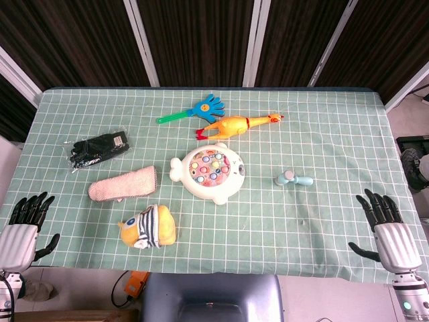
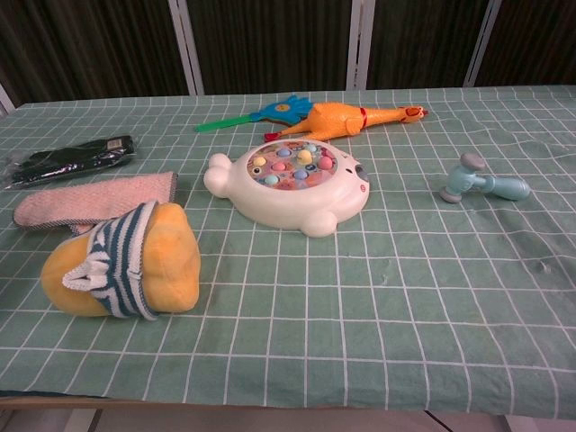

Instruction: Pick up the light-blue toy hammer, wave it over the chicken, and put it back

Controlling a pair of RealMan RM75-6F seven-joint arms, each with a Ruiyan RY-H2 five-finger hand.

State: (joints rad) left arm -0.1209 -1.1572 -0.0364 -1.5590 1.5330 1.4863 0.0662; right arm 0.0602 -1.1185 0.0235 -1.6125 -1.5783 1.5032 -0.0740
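Note:
The light-blue toy hammer (image 1: 294, 179) lies on the green checked cloth right of centre, its head pointing left; the chest view shows the hammer (image 2: 481, 181) at the right. A yellow-orange rubber chicken (image 1: 237, 125) stretches across the far middle of the table, seen again as the chicken (image 2: 351, 118) in the chest view. My right hand (image 1: 385, 223) hovers at the table's near right edge, fingers spread, holding nothing, well short of the hammer. At the near left edge my left hand (image 1: 25, 225) also hovers with fingers apart and empty. Neither hand shows in the chest view.
A white fish-shaped toy game (image 1: 208, 171) sits at centre. A blue clapper hand with green handle (image 1: 193, 111) lies behind the chicken. Black gloves (image 1: 99, 147), a pink cloth (image 1: 123, 186) and a yellow plush in a striped garment (image 1: 149, 227) occupy the left half.

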